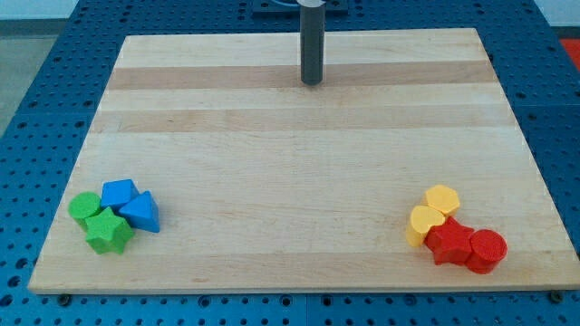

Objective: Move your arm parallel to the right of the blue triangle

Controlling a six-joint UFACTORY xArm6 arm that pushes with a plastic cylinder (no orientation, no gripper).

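Note:
The blue triangle (140, 212) lies near the view's bottom left on the wooden board (299, 163), touching a blue cube (119, 193) and a green star. My tip (312, 82) stands near the view's top centre, far up and to the right of the blue triangle, touching no block.
At the view's bottom right sits a cluster: two yellow blocks (442, 199) (422, 223), a red star (449, 242) and a red cylinder (487, 251). A blue perforated table surrounds the board.

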